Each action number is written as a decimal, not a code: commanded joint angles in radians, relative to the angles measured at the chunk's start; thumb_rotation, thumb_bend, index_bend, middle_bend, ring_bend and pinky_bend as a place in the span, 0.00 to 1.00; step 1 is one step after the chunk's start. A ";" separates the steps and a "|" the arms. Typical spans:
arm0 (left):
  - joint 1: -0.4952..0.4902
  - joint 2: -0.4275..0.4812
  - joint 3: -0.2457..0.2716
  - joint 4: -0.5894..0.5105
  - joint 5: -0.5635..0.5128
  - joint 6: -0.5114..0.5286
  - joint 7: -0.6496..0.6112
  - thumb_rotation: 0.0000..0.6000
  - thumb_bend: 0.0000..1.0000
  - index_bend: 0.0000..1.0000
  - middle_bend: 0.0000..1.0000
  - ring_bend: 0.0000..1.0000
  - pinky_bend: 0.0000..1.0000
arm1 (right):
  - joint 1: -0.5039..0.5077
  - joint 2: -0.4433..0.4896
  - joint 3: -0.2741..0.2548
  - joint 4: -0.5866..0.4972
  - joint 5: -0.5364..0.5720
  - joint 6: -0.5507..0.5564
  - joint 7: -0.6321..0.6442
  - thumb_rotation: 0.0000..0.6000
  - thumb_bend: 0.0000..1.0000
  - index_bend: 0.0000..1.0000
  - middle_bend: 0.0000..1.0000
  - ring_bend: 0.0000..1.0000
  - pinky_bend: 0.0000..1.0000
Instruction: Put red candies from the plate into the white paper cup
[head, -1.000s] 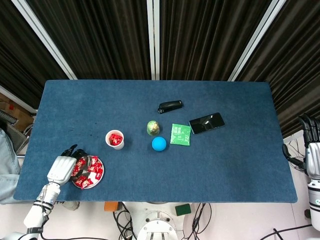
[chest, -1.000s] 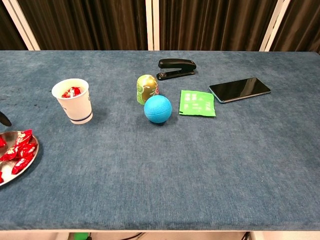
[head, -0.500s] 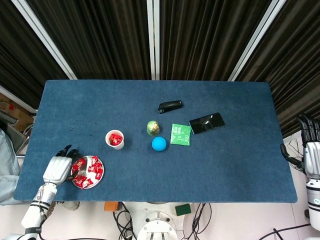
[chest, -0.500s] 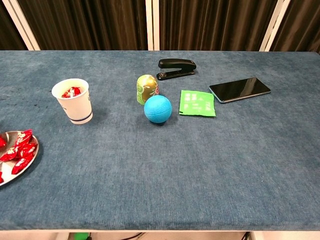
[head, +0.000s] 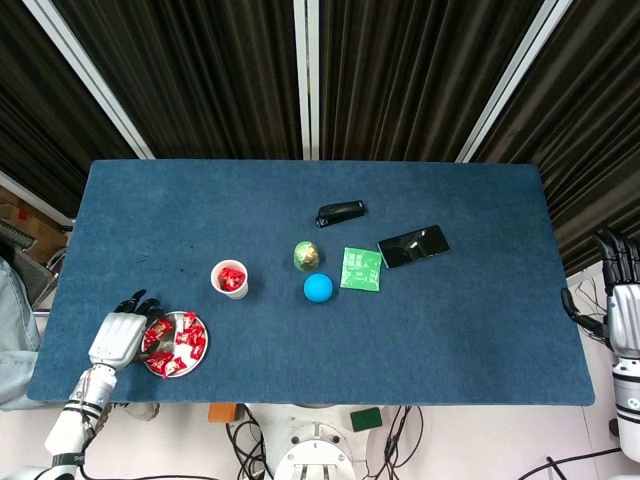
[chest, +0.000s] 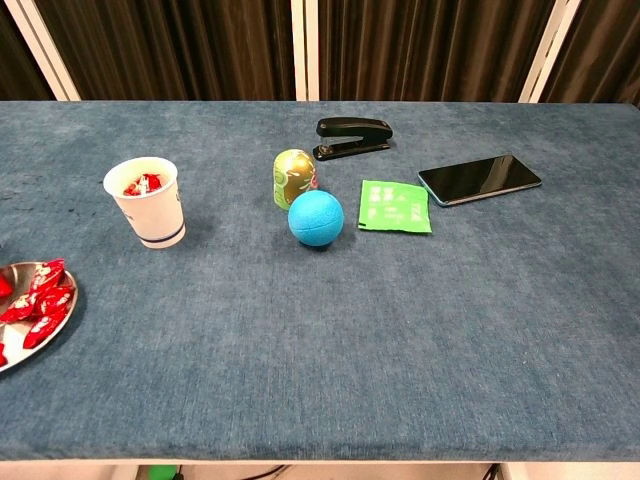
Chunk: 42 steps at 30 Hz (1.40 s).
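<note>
Near the table's front left corner a small metal plate (head: 204, 347) holds several red wrapped candies (head: 183, 338). My left hand (head: 121, 338) hangs over the plate's left edge with its fingers bent down onto the candies there, and whether it grips one is hidden. The white paper cup (head: 230, 279) stands behind and to the right of the plate, with red candies inside. The chest view shows the cup (chest: 147, 202) and part of the plate (chest: 45, 340) with candies (chest: 40, 296), but not the left hand. My right hand (head: 624, 300) is held up off the table's right edge, fingers apart and empty.
Mid-table lie a blue ball (head: 318, 288), a green-gold egg-shaped object (head: 306, 256), a green packet (head: 361, 268), a black phone (head: 413, 246) and a black stapler (head: 340, 213). The plate sits close to the table's front edge.
The left hand has drawn back a little toward the plate's left edge. Its fingertip at the left border of the chest view is gone. The right hand is nearly still.
</note>
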 joint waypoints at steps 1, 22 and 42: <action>-0.006 -0.002 -0.001 0.000 -0.003 -0.013 0.000 1.00 0.29 0.37 0.21 0.05 0.21 | 0.000 -0.002 0.000 0.003 0.002 -0.002 0.002 1.00 0.35 0.00 0.00 0.00 0.00; -0.008 -0.004 -0.004 -0.017 -0.019 -0.019 0.075 1.00 0.28 0.41 0.21 0.05 0.21 | 0.001 -0.007 0.000 0.021 0.007 -0.009 0.019 1.00 0.35 0.00 0.00 0.00 0.00; -0.014 -0.010 -0.008 -0.014 -0.042 -0.036 0.096 1.00 0.33 0.52 0.22 0.05 0.21 | 0.003 -0.008 0.000 0.020 0.007 -0.012 0.014 1.00 0.35 0.00 0.00 0.00 0.00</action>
